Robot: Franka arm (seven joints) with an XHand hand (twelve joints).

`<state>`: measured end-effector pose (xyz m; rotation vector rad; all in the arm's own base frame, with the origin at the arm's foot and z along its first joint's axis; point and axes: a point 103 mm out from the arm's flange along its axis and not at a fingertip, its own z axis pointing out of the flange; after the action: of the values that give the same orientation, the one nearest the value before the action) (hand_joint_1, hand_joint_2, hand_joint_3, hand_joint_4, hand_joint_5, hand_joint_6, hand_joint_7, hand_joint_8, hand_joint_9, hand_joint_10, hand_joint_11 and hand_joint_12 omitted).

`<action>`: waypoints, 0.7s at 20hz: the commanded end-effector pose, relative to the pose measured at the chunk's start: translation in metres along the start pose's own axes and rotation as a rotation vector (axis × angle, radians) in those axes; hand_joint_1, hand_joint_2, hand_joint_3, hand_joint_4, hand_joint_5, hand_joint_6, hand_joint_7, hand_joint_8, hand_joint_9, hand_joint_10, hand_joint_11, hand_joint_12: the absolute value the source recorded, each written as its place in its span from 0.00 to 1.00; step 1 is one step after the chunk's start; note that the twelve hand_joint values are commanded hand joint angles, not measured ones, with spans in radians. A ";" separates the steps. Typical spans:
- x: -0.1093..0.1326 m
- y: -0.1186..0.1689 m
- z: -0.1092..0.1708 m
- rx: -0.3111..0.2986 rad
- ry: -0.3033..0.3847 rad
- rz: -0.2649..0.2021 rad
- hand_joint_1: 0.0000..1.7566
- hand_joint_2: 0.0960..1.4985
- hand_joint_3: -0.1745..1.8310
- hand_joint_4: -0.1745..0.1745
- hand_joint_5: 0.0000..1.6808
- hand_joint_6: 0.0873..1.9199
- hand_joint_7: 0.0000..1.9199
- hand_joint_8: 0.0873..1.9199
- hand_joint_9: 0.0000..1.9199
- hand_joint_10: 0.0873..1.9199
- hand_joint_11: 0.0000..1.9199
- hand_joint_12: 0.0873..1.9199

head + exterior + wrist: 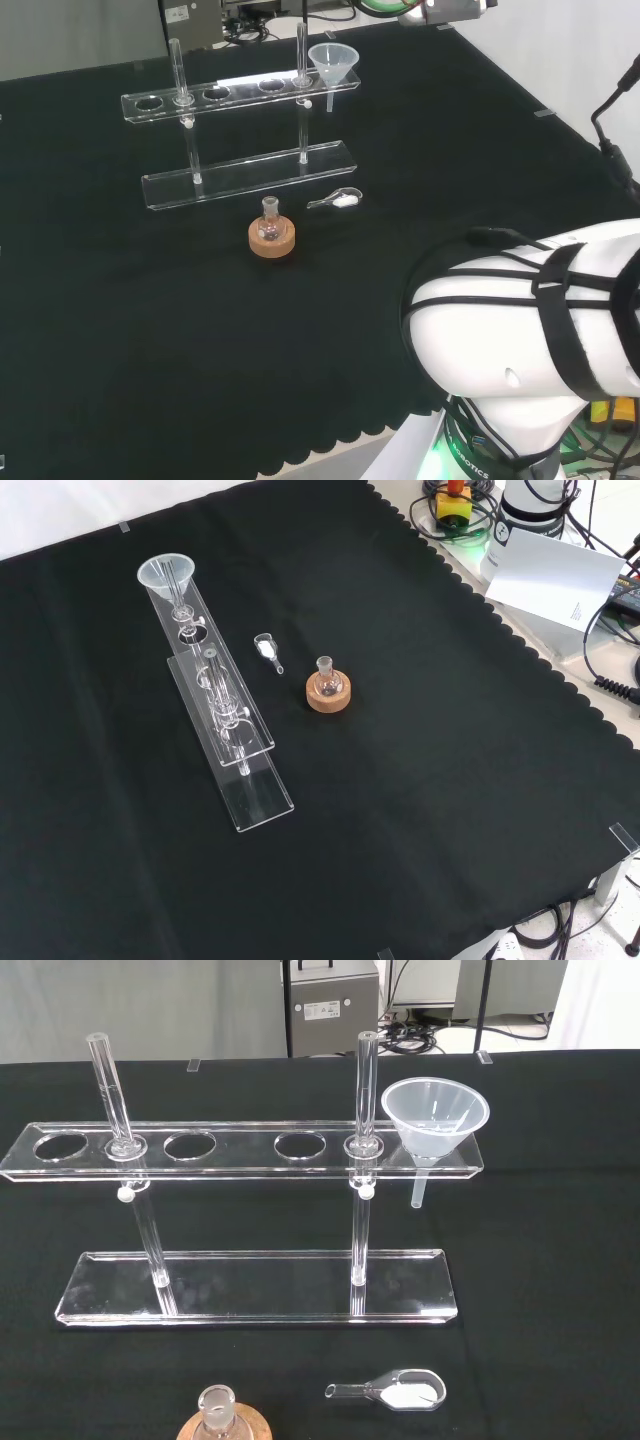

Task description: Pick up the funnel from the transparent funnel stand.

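A clear plastic funnel (333, 62) (167, 573) (434, 1117) sits upright in the end hole of the transparent funnel stand (249, 174) (240, 770) (250, 1287). Its stem hangs down through the stand's upper rail (240, 1150). Two clear posts carry that rail above a flat base plate. In the head view the funnel is at the rail's right end; in the front view it is at the far end.
A small round flask on a cork ring (271, 238) (328, 692) (226, 1422) stands near the stand's base. A clear scoop with white powder (338, 201) (267, 649) (392, 1392) lies beside it. The arm's white links (540, 330) rise at the head view's lower right.
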<state>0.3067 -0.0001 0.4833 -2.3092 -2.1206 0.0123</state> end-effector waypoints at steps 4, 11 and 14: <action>0.000 0.000 -0.001 -0.012 -0.009 0.003 0.00 0.81 0.30 0.52 0.05 0.00 0.00 0.04 0.01 0.30 0.00 0.68; 0.000 0.001 -0.002 -0.010 -0.012 0.007 0.00 0.82 0.29 0.52 0.06 0.00 0.00 0.04 0.01 0.30 0.00 0.69; 0.000 0.002 -0.002 -0.006 -0.015 0.011 0.00 0.82 0.29 0.52 0.06 0.00 0.00 0.04 0.01 0.30 0.00 0.69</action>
<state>0.3082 -0.0001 0.4856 -2.3273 -2.1238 0.0175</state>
